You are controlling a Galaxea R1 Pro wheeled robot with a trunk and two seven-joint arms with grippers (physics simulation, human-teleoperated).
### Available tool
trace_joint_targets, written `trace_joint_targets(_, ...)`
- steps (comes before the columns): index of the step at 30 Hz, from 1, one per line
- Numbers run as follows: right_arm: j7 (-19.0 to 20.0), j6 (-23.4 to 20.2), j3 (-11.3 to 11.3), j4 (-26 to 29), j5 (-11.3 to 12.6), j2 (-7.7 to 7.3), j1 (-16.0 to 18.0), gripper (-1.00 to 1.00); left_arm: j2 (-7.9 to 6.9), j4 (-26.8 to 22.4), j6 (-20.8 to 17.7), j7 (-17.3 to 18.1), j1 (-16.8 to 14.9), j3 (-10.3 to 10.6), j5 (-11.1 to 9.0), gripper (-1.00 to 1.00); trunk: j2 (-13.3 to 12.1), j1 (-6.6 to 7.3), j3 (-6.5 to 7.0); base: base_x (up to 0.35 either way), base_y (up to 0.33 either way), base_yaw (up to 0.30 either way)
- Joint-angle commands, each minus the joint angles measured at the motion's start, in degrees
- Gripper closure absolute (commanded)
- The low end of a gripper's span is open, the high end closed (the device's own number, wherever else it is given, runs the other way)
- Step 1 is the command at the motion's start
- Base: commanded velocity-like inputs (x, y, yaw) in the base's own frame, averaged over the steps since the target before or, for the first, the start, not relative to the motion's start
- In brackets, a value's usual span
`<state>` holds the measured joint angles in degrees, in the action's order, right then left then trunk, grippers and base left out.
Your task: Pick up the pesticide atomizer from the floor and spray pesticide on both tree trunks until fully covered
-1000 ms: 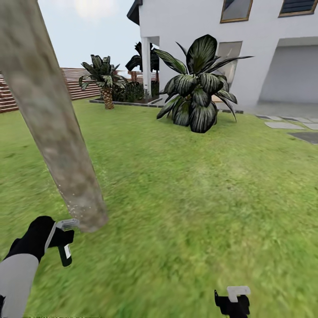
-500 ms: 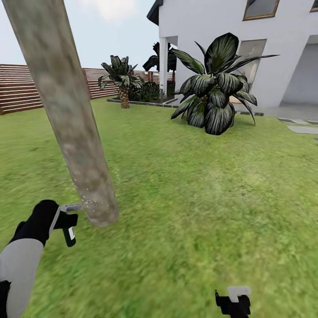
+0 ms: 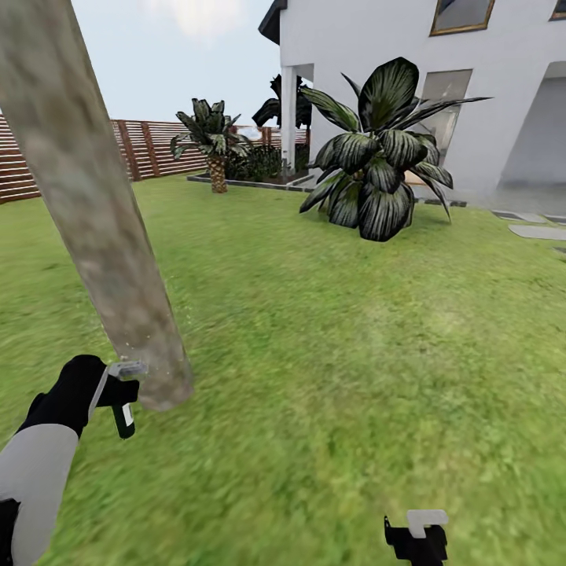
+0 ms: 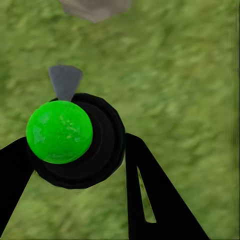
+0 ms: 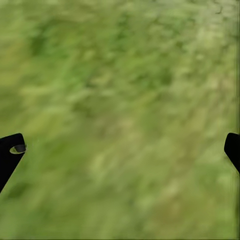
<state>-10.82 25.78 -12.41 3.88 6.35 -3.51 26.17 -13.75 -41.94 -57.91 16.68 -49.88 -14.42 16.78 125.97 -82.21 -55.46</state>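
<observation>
One atomizer [image 4: 75, 142] in L jaws [image 3: 118, 393], nozzle beside tree trunk [image 3: 94, 220].

Mottled grey-brown tree trunk [image 3: 94, 228], green lawn [image 3: 354, 354], bright-green-topped black atomizer [image 4: 70, 137]

Bright flat daylight, soft shadows, blurred grass

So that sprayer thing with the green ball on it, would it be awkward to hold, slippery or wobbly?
Probably stiff: the atomizer looks like hard plastic with a rounded black body. That roundness and the glossy green ball suggest it could slip or twist, though the left claw has fingers on both sides of it. It seems light, since the claw holds it out near the tree trunk without visible sag.
</observation>
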Motion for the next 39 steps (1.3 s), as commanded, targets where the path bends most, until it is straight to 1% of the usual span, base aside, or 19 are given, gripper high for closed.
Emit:
trace_joint_targets(1,-0.08,0.15,-0.51,-0.02,0.6,0.0,0.02,-1.0,0.03,-0.06,-0.19,0.56,-0.04,-0.17,0.62,1.0,0.02,-0.01,-0.05,0.237,-0.196,0.0)
trace_joint_targets(13,-0.08,0.16,-0.51,-0.02,0.6,0.08,0.02,-1.0,0.04,0.02,-0.19,0.55,-0.04,-0.17,0.62,1.0,0.02,-0.01,-0.05,0.181,-0.226,0.001)
trace_joint_targets(34,-0.08,0.16,-0.51,-0.02,0.6,0.17,0.02,-1.0,0.01,0.07,-0.19,0.57,-0.45,-0.25,0.62,1.0,0.02,-0.01,-0.05,0.162,-0.243,0.265)
trace_joint_targets(37,-0.08,0.17,-0.51,-0.02,0.6,0.17,0.02,-1.0,-0.03,-0.02,-0.19,0.58,-0.53,-0.2,0.62,1.0,0.02,-0.01,-0.05,0.127,-0.251,0.119)
trace_joint_targets(39,-0.08,0.15,-0.51,-0.02,0.6,0.16,0.02,-1.0,-0.14,-0.01,-0.25,0.55,-1.37,-0.22,0.69,1.0,0.02,-0.01,-0.05,0.043,-0.265,0.026)
